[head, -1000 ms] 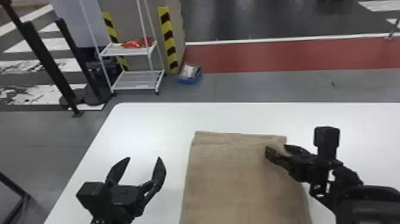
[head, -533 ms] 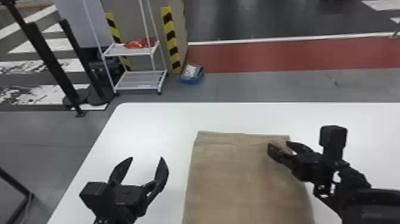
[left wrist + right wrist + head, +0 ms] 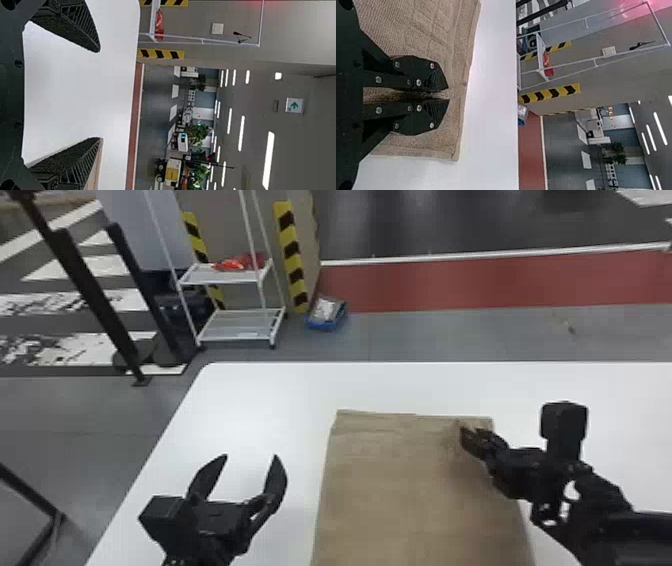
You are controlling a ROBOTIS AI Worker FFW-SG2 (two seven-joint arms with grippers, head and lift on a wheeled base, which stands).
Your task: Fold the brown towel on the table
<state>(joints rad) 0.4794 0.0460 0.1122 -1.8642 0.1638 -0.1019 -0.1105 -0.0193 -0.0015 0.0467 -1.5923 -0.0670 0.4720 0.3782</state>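
The brown towel (image 3: 410,500) lies spread on the white table, creased near its far edge. My right gripper (image 3: 470,431) is at its far right corner area, low over the cloth. In the right wrist view, the right gripper (image 3: 448,94) has its fingers shut on a pinched ridge of towel (image 3: 443,136), just inside the edge. Left of the towel, my left gripper (image 3: 250,457) stands open above bare tabletop. The left wrist view has the left gripper (image 3: 100,95) with widely parted fingers and nothing between them; a strip of towel (image 3: 95,174) shows beside one finger.
The table's far edge (image 3: 430,363) runs beyond the towel, and its left edge slants past my left gripper. On the floor behind are a white shelf cart (image 3: 235,325), a blue box (image 3: 327,315) and black posts (image 3: 95,305).
My right gripper has shifted slightly toward the far right corner, and its fingers have come together on the cloth. The left gripper holds its place over the table; the head view has shifted slightly.
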